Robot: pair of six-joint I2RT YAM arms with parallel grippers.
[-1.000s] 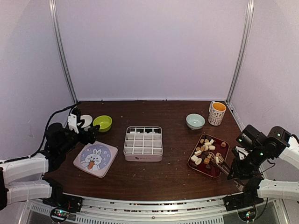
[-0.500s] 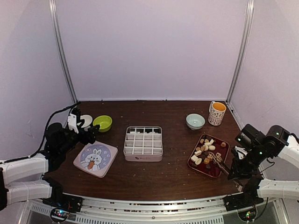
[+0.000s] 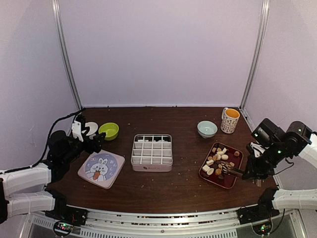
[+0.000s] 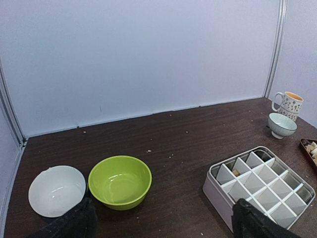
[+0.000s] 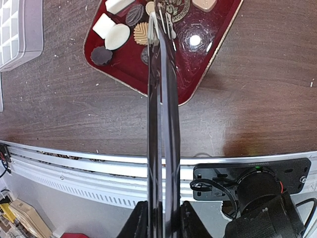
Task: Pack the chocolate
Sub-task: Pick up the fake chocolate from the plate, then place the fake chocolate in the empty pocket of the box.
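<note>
**Chocolate**: small pieces, round and blocky, in cream-white, tan and dark brown. They lie loose in a cluster on the tray.

**Tray**: dark red, rectangular, set at an angle on the right side of the table, near its front edge.

**Tongs**: two long, thin, dark arms with toothed tips, the arms almost together. The tips are down among the pieces, just beside a tan ridged one. Whether a piece is caught between them cannot be told.

**Right gripper**: fingers pressed in on the rear end of the tongs, at the tray's near right corner.

**Divided box**: pale, square, gridded into compartments. It stands mid-table, left of the tray and apart from it.

**Rabbit-print square**: flat, turned at an angle, left of the divided box.

**Green bowl** and **white bowl**: upright, side by side at rear left.

**Left gripper**: fingers spread wide, holding nothing, just in front of those two bowls.

**Pale blue bowl** and **mug**: near each other at rear right, behind the tray.
</note>
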